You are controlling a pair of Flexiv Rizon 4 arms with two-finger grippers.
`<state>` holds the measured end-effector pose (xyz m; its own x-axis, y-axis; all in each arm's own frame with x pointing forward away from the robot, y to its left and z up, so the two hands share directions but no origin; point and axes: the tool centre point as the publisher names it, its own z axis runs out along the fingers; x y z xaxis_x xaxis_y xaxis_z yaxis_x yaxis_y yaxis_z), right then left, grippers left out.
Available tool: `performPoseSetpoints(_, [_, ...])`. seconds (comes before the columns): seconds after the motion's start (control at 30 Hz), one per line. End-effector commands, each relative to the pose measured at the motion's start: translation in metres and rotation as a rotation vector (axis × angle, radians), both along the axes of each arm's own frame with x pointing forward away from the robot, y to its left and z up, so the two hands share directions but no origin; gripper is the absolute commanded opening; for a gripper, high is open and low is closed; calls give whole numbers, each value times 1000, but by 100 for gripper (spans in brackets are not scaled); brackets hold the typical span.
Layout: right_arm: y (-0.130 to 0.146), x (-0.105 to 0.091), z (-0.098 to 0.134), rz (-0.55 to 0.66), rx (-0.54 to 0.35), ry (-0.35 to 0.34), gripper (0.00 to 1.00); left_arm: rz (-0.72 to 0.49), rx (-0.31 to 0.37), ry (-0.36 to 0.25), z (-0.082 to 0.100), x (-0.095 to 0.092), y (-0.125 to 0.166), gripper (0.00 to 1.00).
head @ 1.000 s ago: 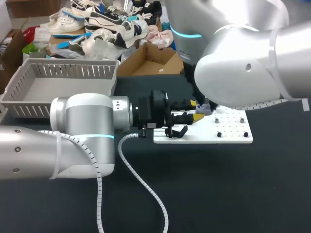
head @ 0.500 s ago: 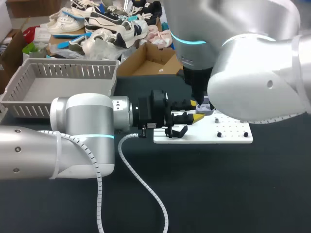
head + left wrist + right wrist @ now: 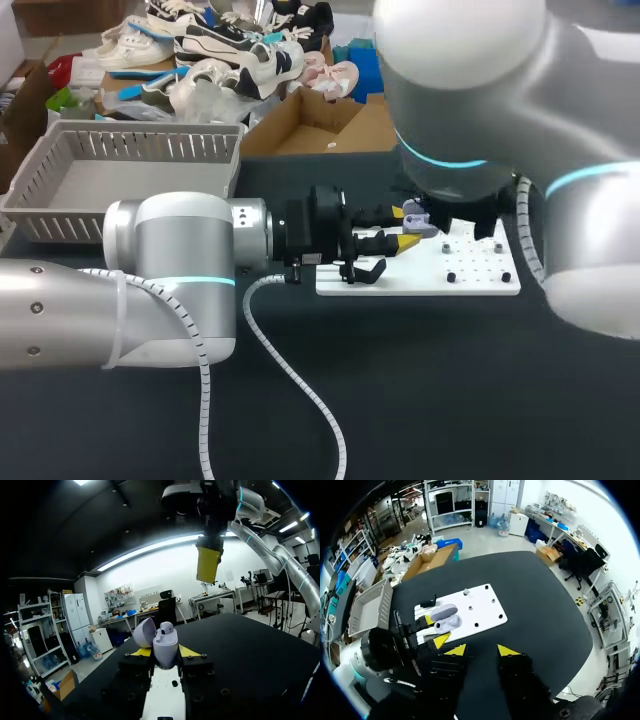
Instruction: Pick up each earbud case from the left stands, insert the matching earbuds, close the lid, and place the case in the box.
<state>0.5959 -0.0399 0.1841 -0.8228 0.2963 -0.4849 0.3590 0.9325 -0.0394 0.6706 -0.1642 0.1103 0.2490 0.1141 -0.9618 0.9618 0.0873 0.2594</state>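
Pinched in the left gripper [image 3: 405, 228], over the white board [image 3: 470, 280]: a pale earbud case [image 3: 164, 644] (lid hinged open). Well above, the right gripper [image 3: 479, 650], fingers spread apart.

A table [image 3: 450, 400] with a flat, matte black top spans the whole scene. Light lies evenly on it, bright and soft.

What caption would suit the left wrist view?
Left claw grips an open earbud case; right claw hangs above.
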Motion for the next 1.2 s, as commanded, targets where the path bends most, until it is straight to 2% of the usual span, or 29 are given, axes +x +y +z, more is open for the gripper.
performPoseSetpoints(0.03, [-24,-8,-16,135,79,-86,31,5,-4,-2,-1,-1,0,0])
performPoseSetpoints(0.33, [-57,11,-51,273,89,-91,29,5,-4,-2,-1,-1,0,0])
performPoseSetpoints(0.6, [-69,47,-81,393,127,-99,31,5,-4,-2,-1,-1,0,0])
performPoseSetpoints(0.7, [-71,68,-93,418,156,-94,33,5,-4,-2,-1,-1,0,0])
performPoseSetpoints(0.93, [-57,107,-106,456,199,-89,29,5,-4,-2,-1,-1,0,0])
performPoseSetpoints(1.2, [-33,133,-115,456,253,-85,26,5,-4,-2,-1,-1,0,0])
